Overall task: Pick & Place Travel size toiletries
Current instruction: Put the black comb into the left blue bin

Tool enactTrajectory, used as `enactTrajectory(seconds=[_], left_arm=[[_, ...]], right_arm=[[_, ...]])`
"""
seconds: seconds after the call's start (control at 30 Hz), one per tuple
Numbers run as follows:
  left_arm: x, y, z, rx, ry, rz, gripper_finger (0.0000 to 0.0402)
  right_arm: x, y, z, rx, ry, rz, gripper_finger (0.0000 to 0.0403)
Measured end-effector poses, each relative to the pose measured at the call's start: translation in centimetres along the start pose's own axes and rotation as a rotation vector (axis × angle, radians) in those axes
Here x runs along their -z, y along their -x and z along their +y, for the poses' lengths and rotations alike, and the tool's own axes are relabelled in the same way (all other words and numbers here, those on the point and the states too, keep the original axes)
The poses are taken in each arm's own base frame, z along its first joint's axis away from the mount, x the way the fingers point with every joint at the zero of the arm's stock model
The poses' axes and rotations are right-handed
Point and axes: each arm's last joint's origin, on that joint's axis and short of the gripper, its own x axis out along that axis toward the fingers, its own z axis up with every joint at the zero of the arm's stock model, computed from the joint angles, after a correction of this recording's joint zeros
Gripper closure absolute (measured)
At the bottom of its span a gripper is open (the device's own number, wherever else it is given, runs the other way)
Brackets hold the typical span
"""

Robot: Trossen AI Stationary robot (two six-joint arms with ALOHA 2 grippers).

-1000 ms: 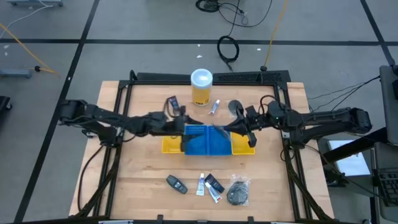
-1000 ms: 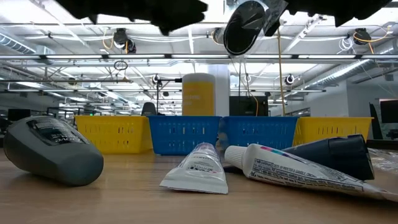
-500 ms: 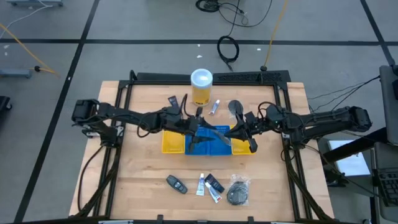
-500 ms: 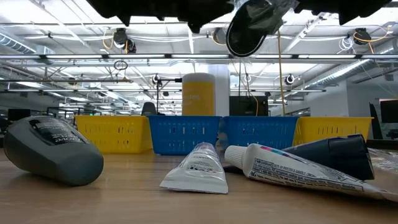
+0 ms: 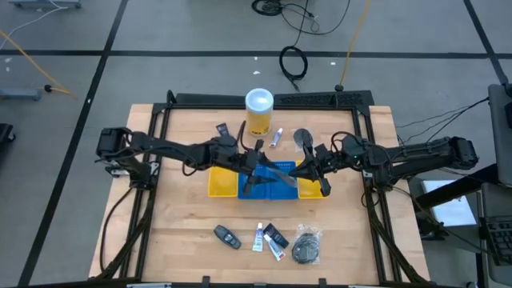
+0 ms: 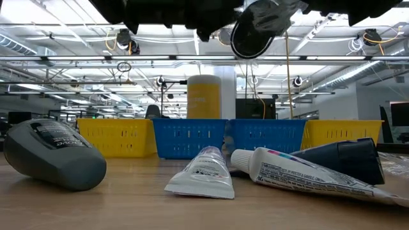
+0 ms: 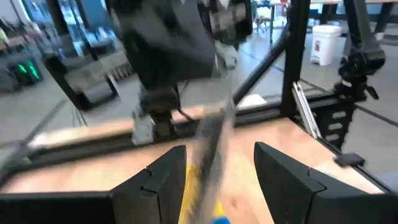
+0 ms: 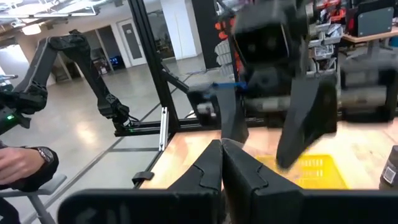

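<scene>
The blue tray (image 5: 268, 182) sits in the middle of the wooden table (image 5: 176, 232), with a yellow tray (image 5: 222, 185) touching it on one side and a second yellow tray (image 5: 312, 186) on the other. The left gripper (image 5: 254, 170) hangs over the blue tray with its two fingers (image 7: 163, 180) spread apart and nothing between them; a blurred thin object crosses the gap farther off in its wrist view, and what it is cannot be told. The right gripper (image 5: 314, 170) hovers just beside the blue tray, over the second yellow tray, its fingers (image 8: 211, 165) pressed together on a thin item in clear wrap. Behind the blue tray stands a tall yellow canister (image 5: 259, 112) with a white lid; near it lie a small white tube (image 5: 276, 138), a short dark tube (image 5: 222, 132) and a dark oval piece (image 5: 302, 139). In front of the blue tray, well apart from it, lie the other travel size toiletries: a dark oval razor-like piece (image 5: 227, 236), a white tube (image 5: 258, 237), a dark tube (image 5: 276, 235) touching another white tube with blue print (image 5: 276, 252), and a round black disc in clear wrap (image 5: 306, 247). A person's hand (image 8: 22, 163) shows at the edge of the right wrist view, in the room beyond the table.
</scene>
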Motion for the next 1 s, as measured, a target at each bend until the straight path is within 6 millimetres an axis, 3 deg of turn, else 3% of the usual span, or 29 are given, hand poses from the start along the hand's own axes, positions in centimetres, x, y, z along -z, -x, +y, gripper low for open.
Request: enactTrajectory(seconds=[0.73,0.83,1.0], left_arm=[[2.5,-1.8,0.2,0.007,0.056,0.001,0.0223],[2.4,-1.8,0.2,0.01,0.036,-0.008,0.0263],[2.4,-1.8,0.2,0.011,0.017,-0.011,0.038]], right_arm=[[-0.1,0.0,-0.1,0.049,0.029,-0.018,0.0403],[-0.1,0.0,-0.2,0.05,0.029,-0.018,0.0403],[-0.1,0.0,-0.2,0.05,0.03,-0.018,0.0403]])
